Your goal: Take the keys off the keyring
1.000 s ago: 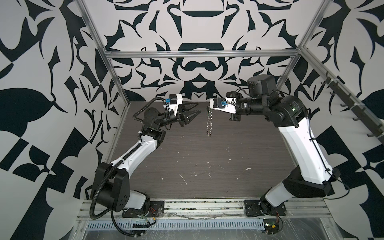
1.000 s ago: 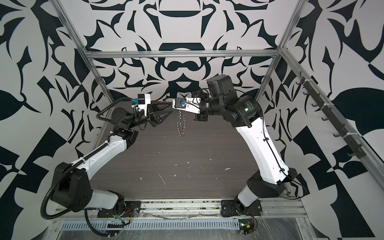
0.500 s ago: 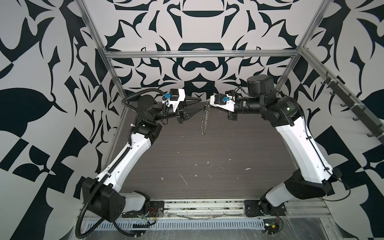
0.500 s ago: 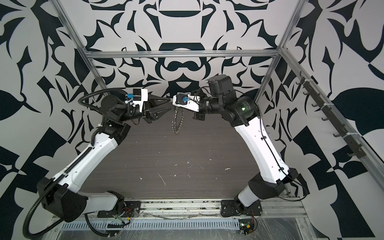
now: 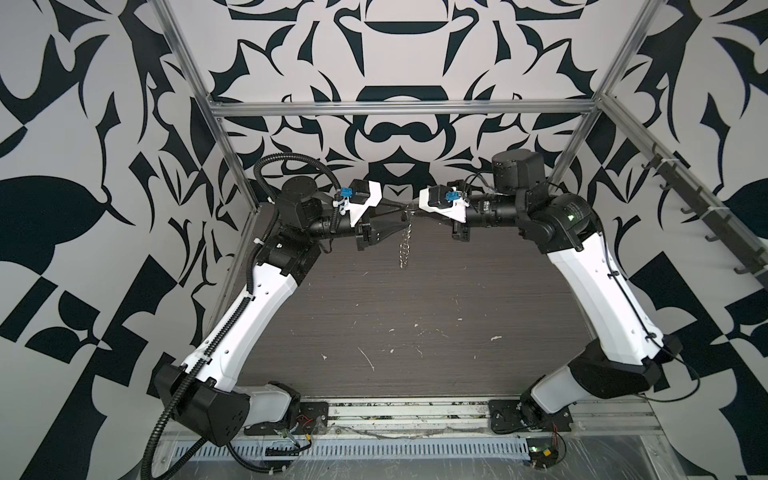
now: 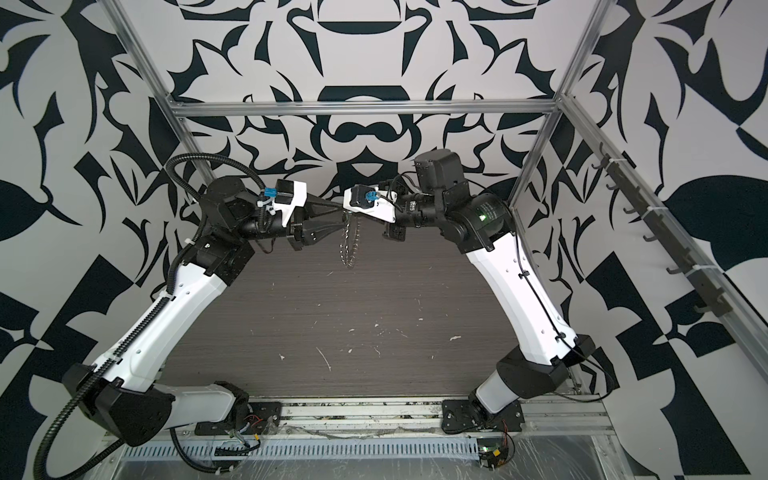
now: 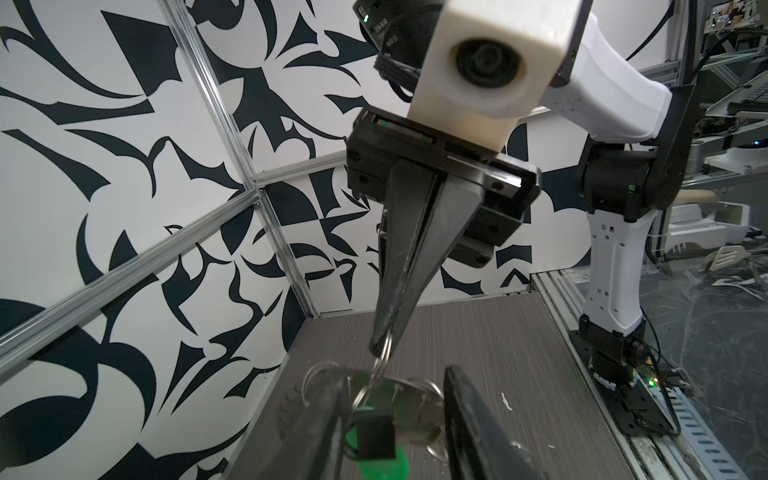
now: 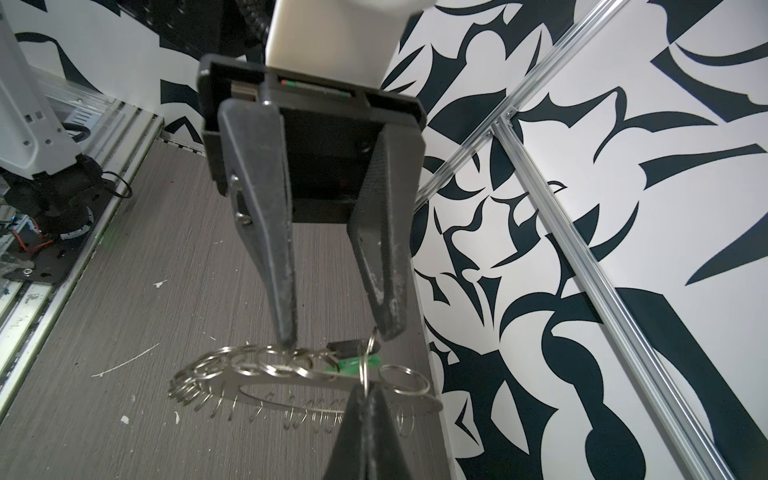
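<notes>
The keyring [image 5: 405, 245] [image 6: 349, 245] hangs edge-on in mid-air above the table in both top views. It is a flat silvery ring [image 8: 299, 384] [image 7: 415, 399] fringed with small loops. My right gripper [image 8: 368, 388] [image 7: 382, 345] [image 5: 413, 210] is shut on one small loop at its top rim. The key [image 7: 376, 432] [image 8: 345, 347], dark with a green tag [image 8: 353, 362], hangs from that loop. My left gripper [image 7: 392, 376] [image 8: 337, 337] [image 5: 407, 215] [image 6: 343, 214] faces the right one. It is open, its fingers straddling the key and the ring's upper rim.
The dark wood-grain table [image 5: 415, 332] lies well below the ring, with small white scuffs and flecks. Patterned walls and aluminium frame bars [image 5: 399, 108] close the back and sides. A rack of hooks [image 5: 706, 224] runs along the right wall.
My left arm has risen and reached right, bringing its fingers round the top of the ring and the key. The right gripper kept its hold and shifted a little toward the left one.
</notes>
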`<action>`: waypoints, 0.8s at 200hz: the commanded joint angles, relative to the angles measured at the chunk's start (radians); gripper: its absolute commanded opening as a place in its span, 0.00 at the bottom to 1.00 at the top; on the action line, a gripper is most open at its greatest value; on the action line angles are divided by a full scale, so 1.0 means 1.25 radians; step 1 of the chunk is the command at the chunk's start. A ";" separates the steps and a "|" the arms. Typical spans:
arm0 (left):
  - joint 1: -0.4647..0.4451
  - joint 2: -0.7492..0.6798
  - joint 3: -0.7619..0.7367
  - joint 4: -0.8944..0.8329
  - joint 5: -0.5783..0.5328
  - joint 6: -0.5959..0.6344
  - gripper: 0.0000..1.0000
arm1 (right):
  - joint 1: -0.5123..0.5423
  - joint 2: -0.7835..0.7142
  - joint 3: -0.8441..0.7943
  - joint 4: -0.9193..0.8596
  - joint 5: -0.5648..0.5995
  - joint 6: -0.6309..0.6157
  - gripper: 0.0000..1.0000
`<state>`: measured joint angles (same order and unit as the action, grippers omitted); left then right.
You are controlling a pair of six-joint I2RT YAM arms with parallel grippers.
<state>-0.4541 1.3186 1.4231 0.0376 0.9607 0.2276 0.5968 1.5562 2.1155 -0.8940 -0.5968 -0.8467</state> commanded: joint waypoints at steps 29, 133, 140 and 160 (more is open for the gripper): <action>-0.005 0.005 0.044 -0.091 -0.013 0.066 0.42 | -0.003 -0.012 0.030 0.020 -0.042 0.004 0.00; -0.004 0.037 0.108 -0.225 -0.003 0.131 0.29 | -0.003 -0.006 0.052 -0.013 -0.047 -0.009 0.00; -0.004 0.039 0.110 -0.228 -0.002 0.132 0.29 | -0.003 -0.006 0.053 -0.013 -0.049 -0.009 0.00; -0.004 0.040 0.111 -0.227 -0.003 0.133 0.28 | -0.002 -0.002 0.058 -0.019 -0.050 -0.010 0.00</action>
<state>-0.4583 1.3590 1.5330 -0.2150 0.9405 0.3824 0.5961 1.5593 2.1403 -0.9398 -0.6250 -0.8532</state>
